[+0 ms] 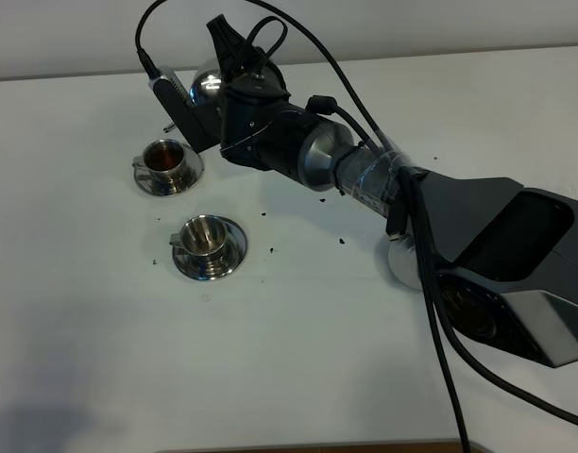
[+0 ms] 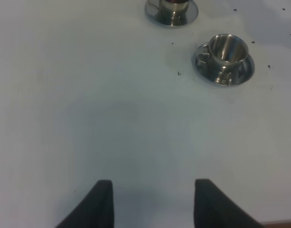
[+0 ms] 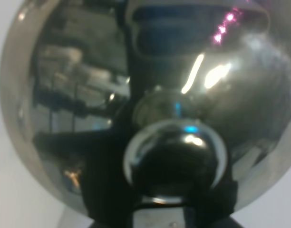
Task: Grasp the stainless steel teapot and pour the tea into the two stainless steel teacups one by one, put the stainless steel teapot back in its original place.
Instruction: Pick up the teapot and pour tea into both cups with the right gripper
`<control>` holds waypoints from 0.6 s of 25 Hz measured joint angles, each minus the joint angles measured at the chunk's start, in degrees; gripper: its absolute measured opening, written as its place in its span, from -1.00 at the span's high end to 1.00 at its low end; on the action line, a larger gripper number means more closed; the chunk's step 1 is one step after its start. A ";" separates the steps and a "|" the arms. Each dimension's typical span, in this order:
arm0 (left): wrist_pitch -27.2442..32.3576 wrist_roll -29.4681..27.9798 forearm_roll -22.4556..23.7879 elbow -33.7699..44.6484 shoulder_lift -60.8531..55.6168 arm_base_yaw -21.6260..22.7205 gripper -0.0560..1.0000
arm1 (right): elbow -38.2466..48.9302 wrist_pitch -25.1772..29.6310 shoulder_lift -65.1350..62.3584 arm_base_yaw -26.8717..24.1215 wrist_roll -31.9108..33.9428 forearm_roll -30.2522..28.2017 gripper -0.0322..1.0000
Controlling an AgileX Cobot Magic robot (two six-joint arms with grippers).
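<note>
The stainless steel teapot [image 1: 206, 85] is held above the back of the white, matte tabletop [image 1: 298, 359], just behind and beside the far teacup [image 1: 166, 160]. The right end effector [image 1: 225, 64] is closed on the pot, though the finger contact itself is largely hidden by the black wrist housing. In the right wrist view the frame is filled by the pot's round, mirror-bright body [image 3: 64, 95], with the rounded lid knob [image 3: 176, 156] turned toward the camera and the surroundings reflected in the polished steel. Reddish-brown tea [image 1: 163, 156] is seen inside the far teacup, which is seated on a round steel saucer [image 1: 145, 181]. The near teacup [image 1: 204, 236] is small and shiny, with a little side handle. It is set upright on its own matching saucer [image 1: 234, 253], and only bare steel is shown inside it. The two cups are placed near each other but apart. Small dark specks [image 1: 338, 241] are scattered over the tabletop around them. A shiny round disc [image 1: 400, 264] is partly covered by the right arm. In the left wrist view the left end effector [image 2: 155, 204] is held over bare tabletop, well apart from the cups. Its two dark fingers [image 2: 103, 205] are spread apart, with nothing between them.
</note>
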 joint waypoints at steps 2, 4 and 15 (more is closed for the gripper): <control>0.00 0.00 0.00 0.00 0.00 0.00 0.04 | 0.00 1.47 0.00 0.57 0.00 1.59 0.57; 0.00 0.00 0.00 0.00 0.00 0.00 0.04 | 0.00 2.97 0.00 1.23 0.38 3.91 0.57; 0.00 0.00 0.00 0.00 0.00 0.00 0.04 | -0.15 13.80 -2.90 1.95 6.22 14.86 0.57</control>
